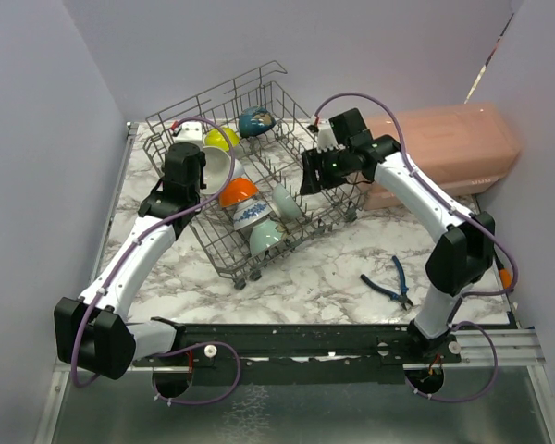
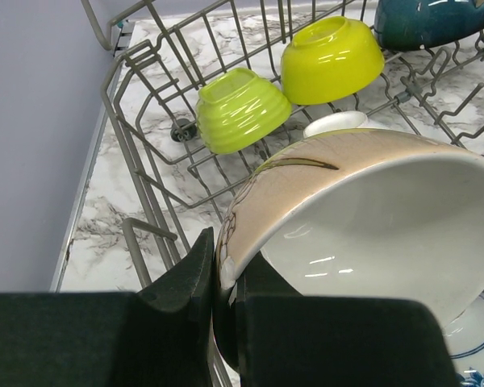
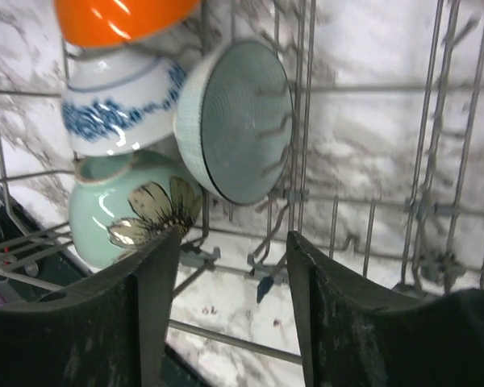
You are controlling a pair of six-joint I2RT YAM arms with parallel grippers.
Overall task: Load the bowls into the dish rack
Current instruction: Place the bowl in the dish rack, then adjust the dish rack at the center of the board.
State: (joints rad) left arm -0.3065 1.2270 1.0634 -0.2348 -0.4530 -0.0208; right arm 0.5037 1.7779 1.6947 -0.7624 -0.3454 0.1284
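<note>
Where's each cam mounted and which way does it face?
Top external: above, behind the bases, looking down on table and dish rack; left arm, right arm show.
Left wrist: on left arm, facing into the rack; left fingers pinch the beige bowl rim.
Right wrist: on right arm, facing the ribbed teal bowl; right fingers open.
Shared: top and right wrist both show the orange bowl.
</note>
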